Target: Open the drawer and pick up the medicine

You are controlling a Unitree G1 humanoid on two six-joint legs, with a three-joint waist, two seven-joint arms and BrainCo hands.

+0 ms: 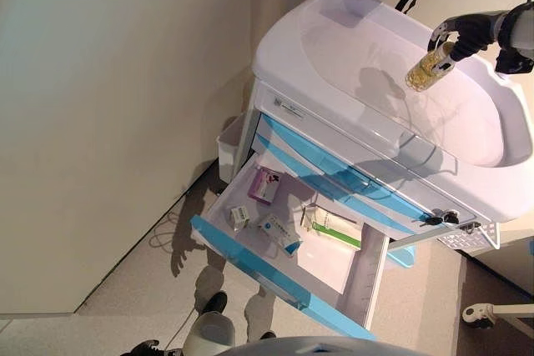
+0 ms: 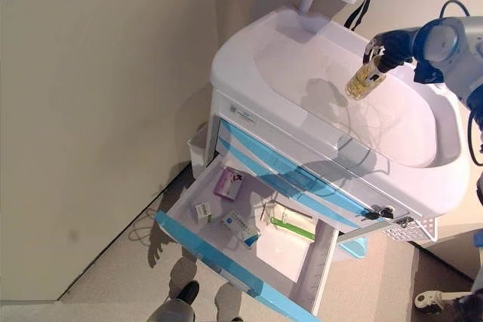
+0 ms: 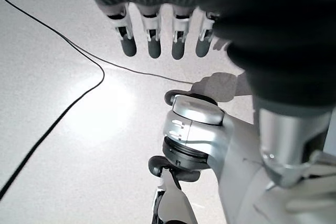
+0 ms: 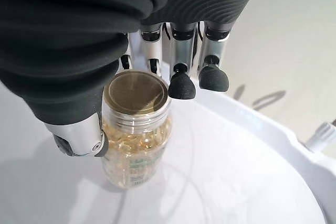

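Note:
My right hand (image 1: 467, 32) is shut on a clear bottle of yellow capsules (image 1: 430, 67) with a gold lid. It holds the bottle by the neck above the cart's white top tray (image 1: 350, 39). In the right wrist view the thumb and fingers (image 4: 184, 85) close round the bottle (image 4: 136, 129). The lowest blue-fronted drawer (image 1: 250, 260) stands pulled out. In it lie a pink box (image 1: 265, 184), a small box (image 1: 239, 217), a blue and white box (image 1: 279, 233) and a green and white box (image 1: 334, 228). My left hand (image 3: 157, 40) hangs open and empty over the floor.
A beige wall runs close along the cart's left. A white bin (image 1: 229, 147) hangs on the cart's side. Keys (image 1: 438, 220) stick out of the cart's front by a wire basket (image 1: 467, 239). A castor (image 1: 480, 316) stands at the lower right.

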